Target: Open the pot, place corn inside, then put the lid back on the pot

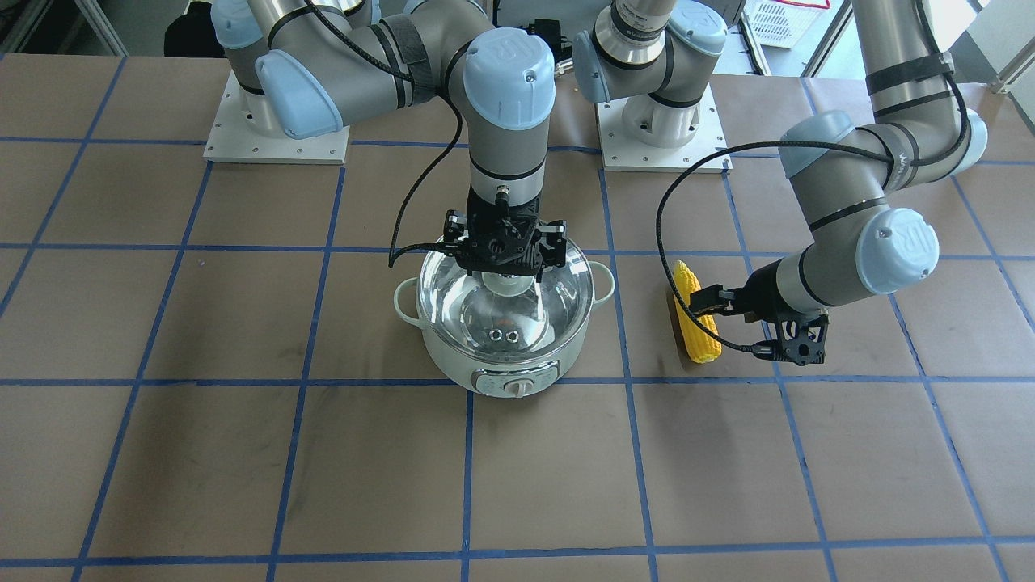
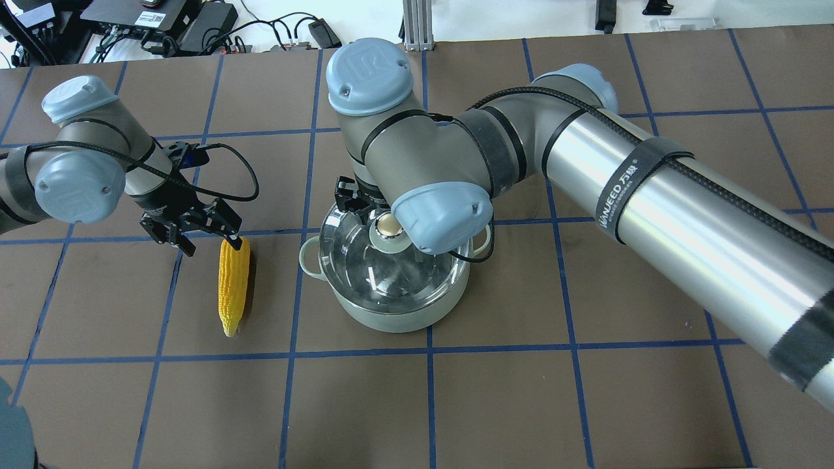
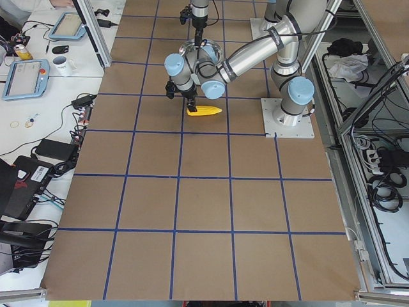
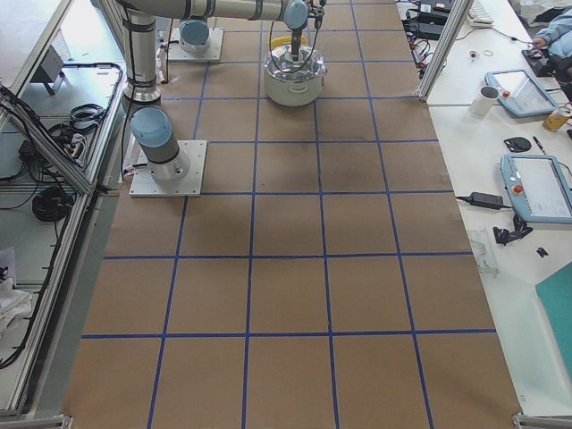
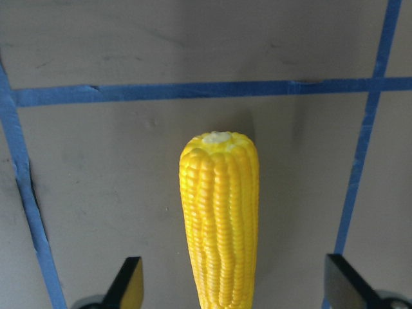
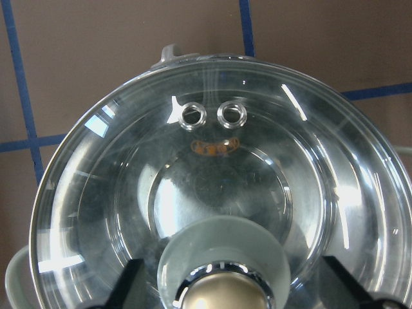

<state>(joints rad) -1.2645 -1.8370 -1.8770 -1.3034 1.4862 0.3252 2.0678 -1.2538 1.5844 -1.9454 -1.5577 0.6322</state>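
The pale green pot (image 1: 517, 368) stands mid-table with the glass lid (image 1: 501, 319) resting on it. My right gripper (image 1: 505, 252) hangs straight above the lid's beige-gold knob (image 2: 389, 225). In the right wrist view its open fingertips (image 6: 129, 286) flank the knob (image 6: 222, 299) without touching it. The yellow corn (image 1: 695, 323) lies on the table beside the pot, on my left. My left gripper (image 1: 722, 305) is open over the corn's thick end, and the left wrist view shows the corn (image 5: 221, 219) between the spread fingertips (image 5: 129, 286), untouched.
The brown table carries a blue tape grid (image 1: 469, 469). Two arm base plates (image 1: 275, 137) sit at the robot's edge. The pot's control panel (image 1: 517, 384) faces away from the robot. Tablets and cables lie on side desks (image 3: 38, 70).
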